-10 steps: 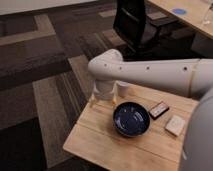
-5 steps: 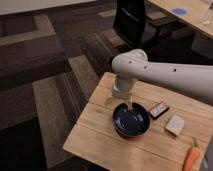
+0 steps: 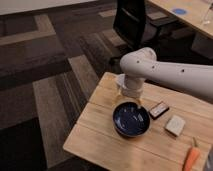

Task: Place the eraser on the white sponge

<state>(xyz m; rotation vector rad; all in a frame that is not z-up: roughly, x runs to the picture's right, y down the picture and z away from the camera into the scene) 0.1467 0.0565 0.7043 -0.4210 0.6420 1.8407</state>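
Observation:
The eraser (image 3: 159, 109), a small dark block with a lighter end, lies on the wooden table (image 3: 100, 135) just right of the blue bowl (image 3: 132, 119). The white sponge (image 3: 175, 125), a beige squarish pad, lies a little further right and nearer to me. My white arm reaches in from the right, and its wrist hangs over the bowl's far rim. The gripper (image 3: 128, 97) points down there, left of the eraser and apart from it. It holds nothing that I can see.
An orange carrot (image 3: 191, 157) lies near the table's front right corner. A black office chair (image 3: 132, 22) stands behind the table on the patterned carpet. A light desk (image 3: 192, 17) runs along the back right.
The arm has swung from the table's left end to over the bowl's far rim. It has kept moving in the last half second. The eraser and the sponge have not moved.

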